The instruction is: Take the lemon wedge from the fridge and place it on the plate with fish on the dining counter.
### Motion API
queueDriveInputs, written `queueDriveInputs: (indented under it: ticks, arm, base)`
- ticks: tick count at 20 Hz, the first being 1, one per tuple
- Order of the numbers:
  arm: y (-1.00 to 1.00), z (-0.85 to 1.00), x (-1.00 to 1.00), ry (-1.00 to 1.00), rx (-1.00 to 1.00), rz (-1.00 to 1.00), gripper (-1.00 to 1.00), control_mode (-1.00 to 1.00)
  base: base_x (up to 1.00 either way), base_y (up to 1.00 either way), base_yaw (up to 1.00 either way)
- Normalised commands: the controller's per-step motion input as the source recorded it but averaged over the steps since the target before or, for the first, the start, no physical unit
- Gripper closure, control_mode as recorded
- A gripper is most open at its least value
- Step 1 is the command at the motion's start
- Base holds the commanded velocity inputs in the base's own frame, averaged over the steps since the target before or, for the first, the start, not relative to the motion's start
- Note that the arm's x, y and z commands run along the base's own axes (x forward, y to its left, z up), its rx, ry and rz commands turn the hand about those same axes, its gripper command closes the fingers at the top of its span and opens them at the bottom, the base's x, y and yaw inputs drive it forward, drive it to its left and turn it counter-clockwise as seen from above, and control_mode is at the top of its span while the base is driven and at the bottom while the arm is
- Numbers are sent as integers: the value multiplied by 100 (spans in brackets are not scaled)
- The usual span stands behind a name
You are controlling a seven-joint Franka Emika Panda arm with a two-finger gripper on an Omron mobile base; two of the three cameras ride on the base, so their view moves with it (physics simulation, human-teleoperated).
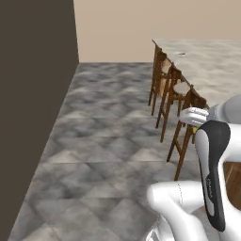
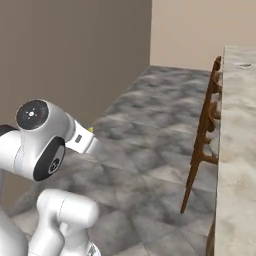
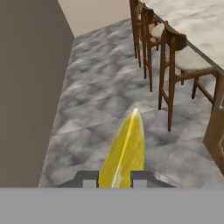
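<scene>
The lemon wedge [image 3: 124, 148], a glossy yellow sliver, stands up between the two dark fingertips of my gripper [image 3: 114, 179], which is shut on it. In the right base view a speck of the yellow lemon wedge [image 2: 91, 130] shows at the tip of the gripper [image 2: 93, 138], held above the floor. The dining counter [image 2: 240, 125] with its marbled beige top runs along the right, also seen as the dining counter [image 1: 212, 66]. The fridge is out of view. A small pale thing [image 2: 243, 65] lies far down the counter, too small to tell whether it is the plate.
Wooden bar stools [image 1: 174, 94] line the counter's near side, and the bar stools [image 3: 175, 48] appear close on the right in the hand view. A dark brown wall [image 1: 33, 94] bounds the left. Grey stone floor [image 1: 108, 141] lies open between them.
</scene>
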Motion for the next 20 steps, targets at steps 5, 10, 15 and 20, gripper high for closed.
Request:
queueDriveInputs:
  ticks: [5, 10, 15, 20]
  arm:
    - [0, 0, 0, 0, 0, 0, 100, 100]
    - [0, 0, 0, 0, 0, 0, 100, 100]
    - [0, 0, 0, 0, 0, 0, 100, 100]
    - [0, 0, 0, 0, 0, 0, 100, 100]
  base:
    - [100, 14, -18]
    - [100, 2, -23]
    - [100, 29, -33]
    - [100, 88, -42]
